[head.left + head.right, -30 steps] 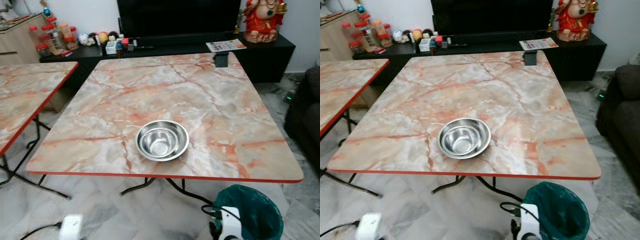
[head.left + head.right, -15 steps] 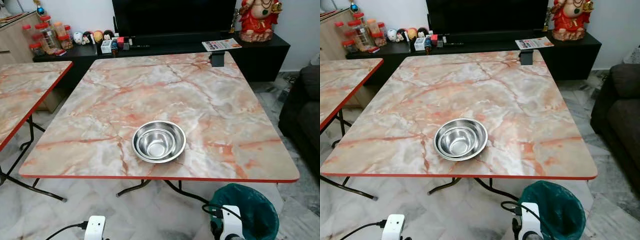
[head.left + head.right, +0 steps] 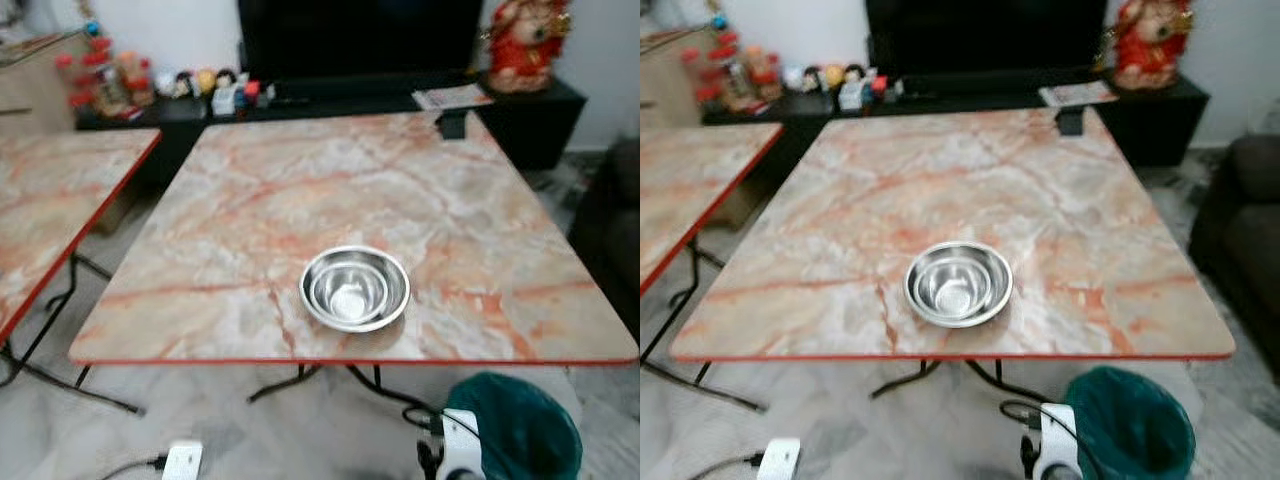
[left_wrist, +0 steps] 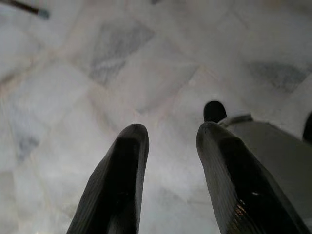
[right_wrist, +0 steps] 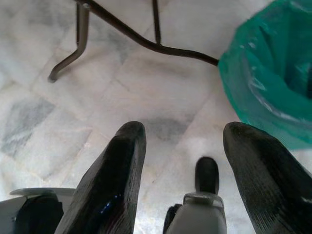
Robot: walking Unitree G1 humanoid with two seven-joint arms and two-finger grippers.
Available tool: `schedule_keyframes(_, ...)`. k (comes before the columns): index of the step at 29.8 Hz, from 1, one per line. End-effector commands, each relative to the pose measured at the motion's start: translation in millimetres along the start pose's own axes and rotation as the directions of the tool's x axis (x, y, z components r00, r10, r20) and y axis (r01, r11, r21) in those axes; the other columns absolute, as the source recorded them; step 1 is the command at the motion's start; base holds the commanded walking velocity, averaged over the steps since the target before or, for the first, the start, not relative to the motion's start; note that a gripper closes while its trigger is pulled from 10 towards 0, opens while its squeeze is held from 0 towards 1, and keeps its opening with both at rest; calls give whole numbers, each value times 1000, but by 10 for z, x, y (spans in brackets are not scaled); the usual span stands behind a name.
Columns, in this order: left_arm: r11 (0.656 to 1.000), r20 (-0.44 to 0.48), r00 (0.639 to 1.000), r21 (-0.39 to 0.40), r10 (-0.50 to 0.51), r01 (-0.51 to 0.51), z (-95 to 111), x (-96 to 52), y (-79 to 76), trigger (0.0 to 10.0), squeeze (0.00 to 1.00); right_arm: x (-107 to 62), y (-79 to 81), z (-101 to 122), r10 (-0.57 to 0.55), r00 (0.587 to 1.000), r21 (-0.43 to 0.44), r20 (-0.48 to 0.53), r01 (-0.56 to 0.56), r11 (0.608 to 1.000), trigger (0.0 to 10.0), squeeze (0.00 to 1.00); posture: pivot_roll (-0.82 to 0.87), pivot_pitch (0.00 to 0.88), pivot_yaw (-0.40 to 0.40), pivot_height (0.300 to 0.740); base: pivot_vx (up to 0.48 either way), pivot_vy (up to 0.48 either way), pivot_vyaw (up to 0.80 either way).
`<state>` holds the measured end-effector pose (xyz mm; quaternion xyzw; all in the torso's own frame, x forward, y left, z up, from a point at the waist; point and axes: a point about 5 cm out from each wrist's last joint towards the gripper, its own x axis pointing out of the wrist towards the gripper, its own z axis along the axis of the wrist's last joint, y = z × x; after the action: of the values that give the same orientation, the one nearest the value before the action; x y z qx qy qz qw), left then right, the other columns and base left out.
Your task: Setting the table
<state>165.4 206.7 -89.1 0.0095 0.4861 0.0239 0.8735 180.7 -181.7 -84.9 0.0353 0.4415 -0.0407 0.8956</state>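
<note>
We record a steel bowl (image 3: 354, 289) on the table (image 3: 250, 200), near its front edge and slightly right of centre. A small dark object (image 3: 452, 124) stands at the far right corner. A second table (image 3: 50, 200) stands to the left, apart. Behind both runs a low TV cabinet (image 3: 540, 110) carrying jars (image 3: 95, 80) at left, small figurines (image 3: 205, 80), a leaflet (image 3: 452, 97) and a statue (image 3: 525, 45) at right. A lined waste bin (image 3: 520, 430) stands on the floor (image 4: 146, 63) before the table, right. A sofa (image 3: 1240, 230) lies farther right.
</note>
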Motion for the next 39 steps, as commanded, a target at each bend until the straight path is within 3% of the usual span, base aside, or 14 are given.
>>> schedule_keyframes(1,1000,-7,1000,1,18,-18,-16,-8,58,10000,0,5,28,17,-1,1000,13,9,1,1000,10000,0,-5,0,85,740,0,480,0)
schedule_keyframes(29,999,-8,999,-8,48,-48,-29,-15,101,10000,0,4,73,3,10,1000,1,8,-10,1000,10000,0,13,0,91,740,0,480,0)
schedule_keyframes(39,998,-13,998,-21,55,-55,-45,-17,100,10000,0,11,84,33,17,1000,-3,15,-17,1000,10000,0,19,0,84,740,0,480,257)
